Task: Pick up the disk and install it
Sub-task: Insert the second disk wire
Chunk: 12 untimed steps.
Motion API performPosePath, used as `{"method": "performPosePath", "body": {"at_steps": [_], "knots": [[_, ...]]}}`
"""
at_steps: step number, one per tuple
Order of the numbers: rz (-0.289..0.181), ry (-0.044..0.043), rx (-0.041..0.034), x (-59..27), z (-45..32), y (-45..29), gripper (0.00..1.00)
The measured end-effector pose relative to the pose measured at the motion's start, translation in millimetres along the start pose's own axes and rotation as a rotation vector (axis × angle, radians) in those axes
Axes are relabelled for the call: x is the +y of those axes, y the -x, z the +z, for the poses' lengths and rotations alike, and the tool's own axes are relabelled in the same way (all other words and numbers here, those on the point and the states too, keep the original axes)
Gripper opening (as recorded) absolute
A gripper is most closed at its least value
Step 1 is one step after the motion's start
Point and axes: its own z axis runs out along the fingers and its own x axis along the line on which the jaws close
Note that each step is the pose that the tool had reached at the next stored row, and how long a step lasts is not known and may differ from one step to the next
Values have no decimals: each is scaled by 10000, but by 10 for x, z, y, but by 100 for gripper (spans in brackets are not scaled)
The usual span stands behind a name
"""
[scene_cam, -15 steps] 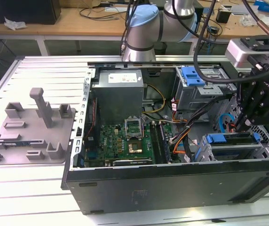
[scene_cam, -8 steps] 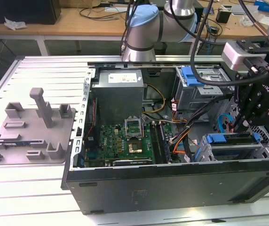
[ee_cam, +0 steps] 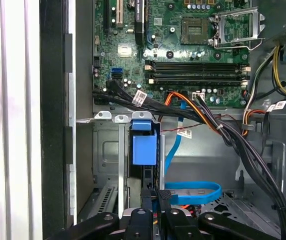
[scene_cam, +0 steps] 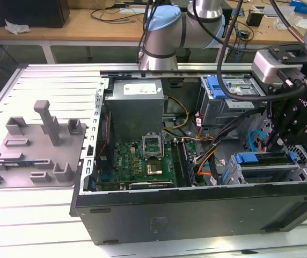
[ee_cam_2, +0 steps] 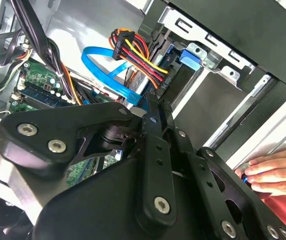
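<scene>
**A:** Where is the disk?

**B:** The disk [scene_cam: 235, 87] stands in the near drive bay of the open computer case [scene_cam: 196, 212] on the exterior view's right. It shows a dark edge between blue carrier tabs.

**A:** And the claw?

**B:** The claw [scene_cam: 276, 141] is closed on it, over the near bay on the exterior view's right. The disk's blue carrier sits in that bay. In the first wrist view a blue tab [ee_cam: 144, 146] stands just beyond the claw's tip. The claw is almost together.

**A:** So which step is this?

**B:** I judge the pick is made and the disk is being installed, because the claw holds it in the near bay. The install calls for the claw to seat the disk in the near bay, clear of the cables [scene_cam: 207, 153].

**A:** Anything legible?

**B:** No. The grey box [scene_cam: 134, 105] carries a white sticker [scene_cam: 136, 87], but its print is too small to read.

**A:** What else is there?

**B:** A grey fixture plate [scene_cam: 33, 153] lies on the worktop [scene_cam: 35, 226] at the exterior view's left. A person's hand [ee_cam_2: 275, 172] rests beside the case in the second wrist view.
</scene>
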Motion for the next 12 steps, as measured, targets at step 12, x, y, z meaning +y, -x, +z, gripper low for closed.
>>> {"method": "performPosePath", "body": {"at_steps": [12], "knots": [[-34,-27,-2,2,44,-9,16]]}}
